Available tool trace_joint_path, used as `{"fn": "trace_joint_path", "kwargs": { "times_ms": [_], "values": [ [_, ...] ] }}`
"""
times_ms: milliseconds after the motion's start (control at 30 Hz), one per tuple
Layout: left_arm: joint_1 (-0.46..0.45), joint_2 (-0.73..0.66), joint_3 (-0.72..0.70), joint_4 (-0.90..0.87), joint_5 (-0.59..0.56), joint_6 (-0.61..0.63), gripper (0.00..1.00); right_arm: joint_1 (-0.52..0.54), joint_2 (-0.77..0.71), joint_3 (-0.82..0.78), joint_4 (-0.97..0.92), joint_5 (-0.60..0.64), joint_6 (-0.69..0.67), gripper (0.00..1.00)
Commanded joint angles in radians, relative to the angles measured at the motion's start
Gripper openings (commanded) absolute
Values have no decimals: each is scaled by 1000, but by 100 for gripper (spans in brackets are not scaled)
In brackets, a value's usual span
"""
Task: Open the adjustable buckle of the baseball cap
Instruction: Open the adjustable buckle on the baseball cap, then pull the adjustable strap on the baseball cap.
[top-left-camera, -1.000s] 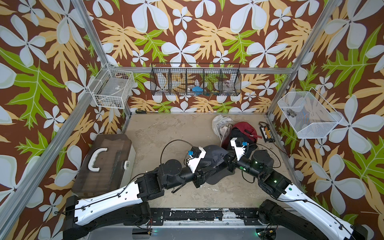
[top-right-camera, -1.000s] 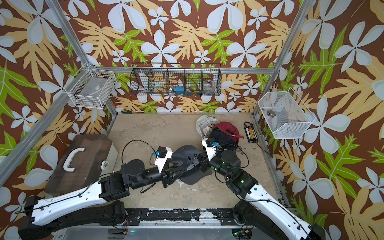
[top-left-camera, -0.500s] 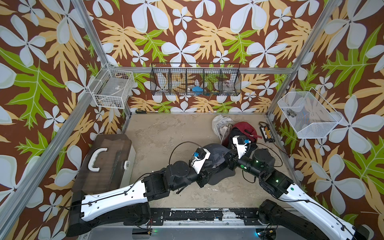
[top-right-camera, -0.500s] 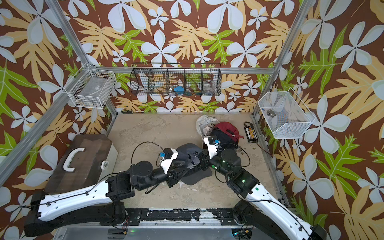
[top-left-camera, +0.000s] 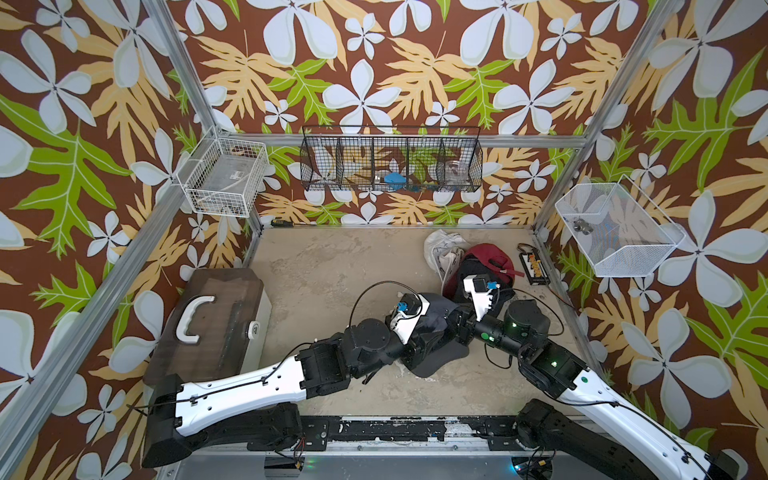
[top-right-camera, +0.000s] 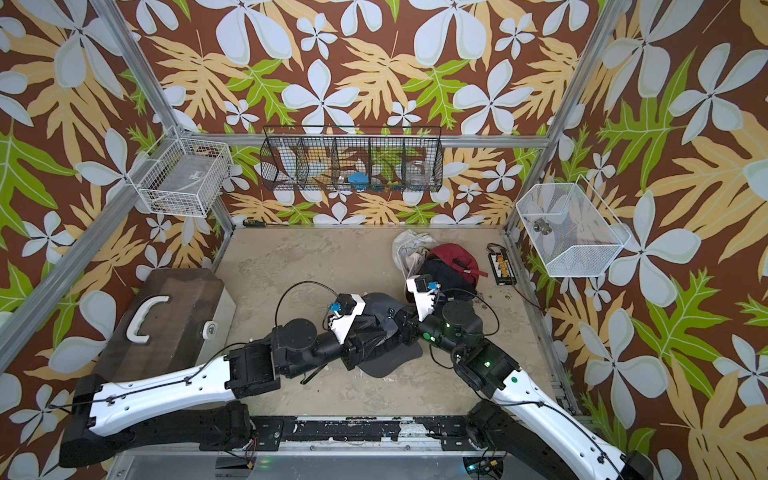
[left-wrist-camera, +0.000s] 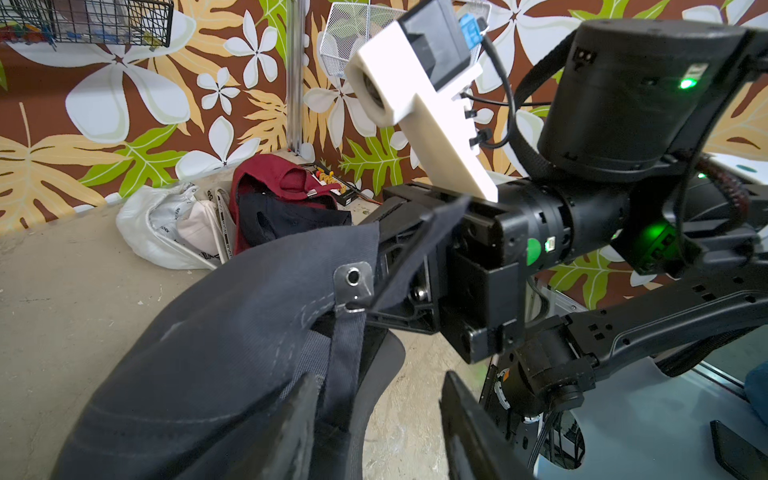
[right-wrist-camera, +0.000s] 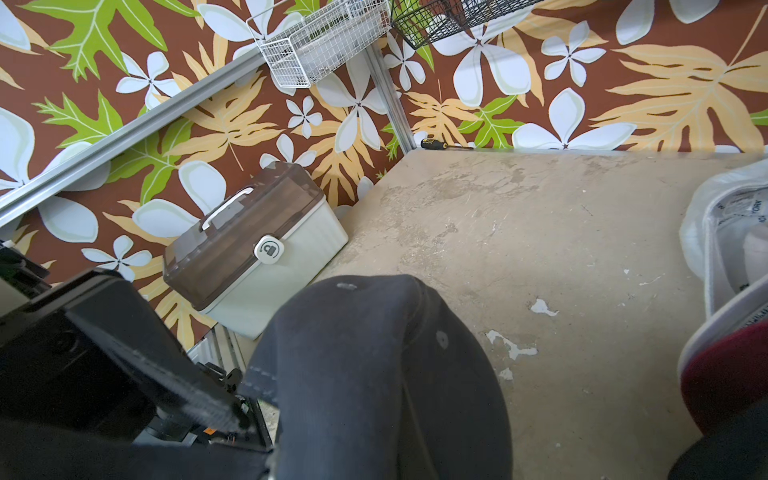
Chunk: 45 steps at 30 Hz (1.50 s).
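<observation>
Text first: only "YORK" reads, on tape inside white cap; rest of that tape is too blurred. Case latch has a padlock icon, no words. Board by right edge has orange marks, unreadable.

Counts: 4 caps, 3 wall baskets, 1 case, 1 screwdriver at far left corner.

Task cap, dark grey, is mid tabletop toward near edge, between my 2 grippers, held up in the air, brim clear of the surface. Other 3 (white, red cap, black cap) are heaped nr far right corner.

My right gripper is closed tight, pinching cap's back edge just beside buckle, which is silver w/ 1 round hole. Strap hangs from buckle down between my left gripper's fingers. They stand apart, not clamping.

Baskets: wire basket on left wall, black basket w/ 5 compartments at back, mesh basket on right wall.
</observation>
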<state>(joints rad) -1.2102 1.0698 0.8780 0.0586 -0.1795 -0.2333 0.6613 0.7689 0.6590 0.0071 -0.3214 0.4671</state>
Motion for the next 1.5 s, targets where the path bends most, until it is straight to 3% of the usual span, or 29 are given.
{"fn": "trace_joint_path", "kwargs": {
  "times_ms": [0,833,1167,1467],
  "values": [
    [-2,9,7,35,-9,12,51,1,-9,-3,28,-22,14,0],
    [-2,96,47,52,-19,40,49,3,-63,-27,37,-65,34,0],
    [-2,99,45,60,-18,51,23,2,-62,-37,45,-69,34,0],
    [-2,78,48,46,-2,49,13,1,-67,-39,33,-48,31,0]
  ]
}}
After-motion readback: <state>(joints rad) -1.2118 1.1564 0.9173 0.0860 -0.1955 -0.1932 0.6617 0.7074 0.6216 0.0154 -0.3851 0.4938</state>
